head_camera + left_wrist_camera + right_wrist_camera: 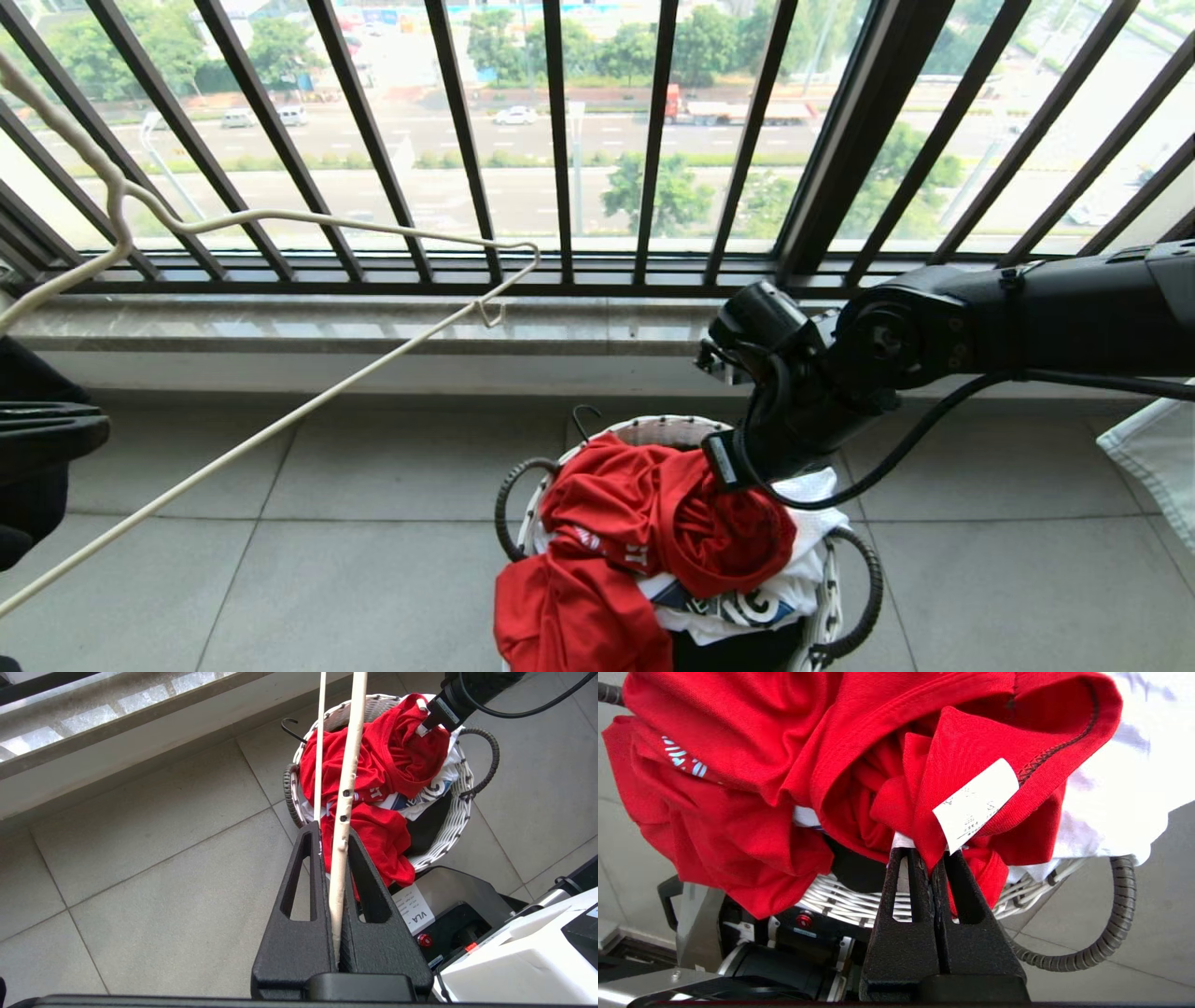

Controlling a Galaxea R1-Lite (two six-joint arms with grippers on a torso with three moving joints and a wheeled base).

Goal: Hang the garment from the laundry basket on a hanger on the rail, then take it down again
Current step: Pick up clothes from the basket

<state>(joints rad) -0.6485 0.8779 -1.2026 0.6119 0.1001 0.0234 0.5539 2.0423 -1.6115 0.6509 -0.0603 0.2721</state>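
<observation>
Red garment (644,523) lies crumpled on top of the load in the white laundry basket (460,812) on the tiled floor (327,523), one fold spilling over the near rim, white fabric (803,579) under it. Right claw (933,861) reaches down into the basket, jaws closed on a fold of the red cloth beside its white care label (976,802). Left claw (332,835), off to the left, is clamped on the cream wire hanger (308,401), held slanting in front of the barred window railing (560,140)
</observation>
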